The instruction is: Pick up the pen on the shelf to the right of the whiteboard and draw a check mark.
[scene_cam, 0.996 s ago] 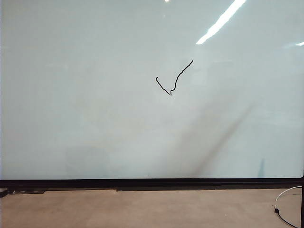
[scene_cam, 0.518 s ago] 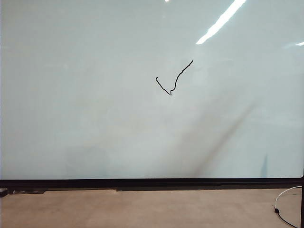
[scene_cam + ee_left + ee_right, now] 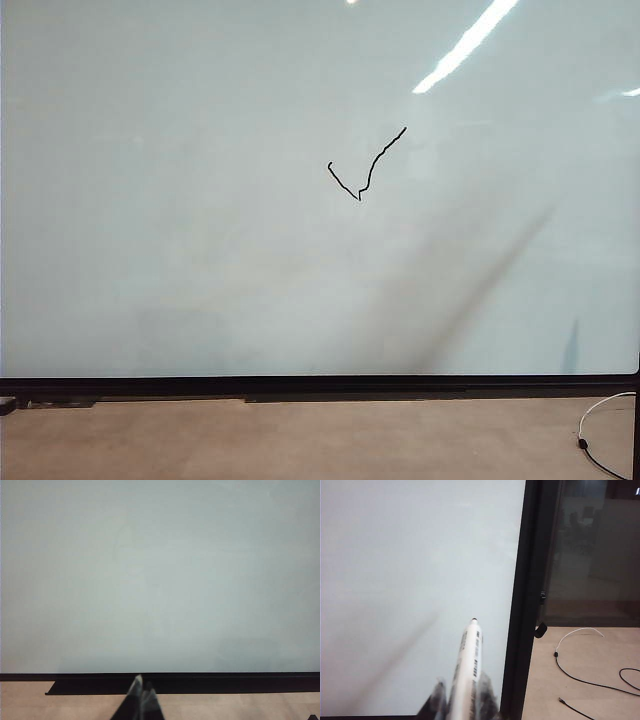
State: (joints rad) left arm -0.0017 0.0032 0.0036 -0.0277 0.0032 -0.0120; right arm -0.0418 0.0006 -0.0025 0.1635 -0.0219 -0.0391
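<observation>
The whiteboard (image 3: 200,220) fills most of the exterior view, and a thin black check mark (image 3: 365,168) is drawn on it right of centre. Neither arm shows there; only a faint shadow lies at the board's lower right. In the right wrist view my right gripper (image 3: 464,692) is shut on the white pen (image 3: 468,665), whose dark tip points at the whiteboard (image 3: 410,580) close to its black frame edge (image 3: 520,605), apart from the surface. In the left wrist view my left gripper (image 3: 142,687) is shut and empty, hanging before the board's bottom frame (image 3: 200,677). The shelf is out of view.
Brown floor (image 3: 300,440) runs below the board. A white-and-black cable (image 3: 595,430) lies at the lower right, also seen as a cable (image 3: 580,655) on the floor beyond the frame. A dark glass panel (image 3: 590,550) stands past the board's edge.
The faint shadows at the board's lower right have slid to the right. The check mark and everything else are unchanged.
</observation>
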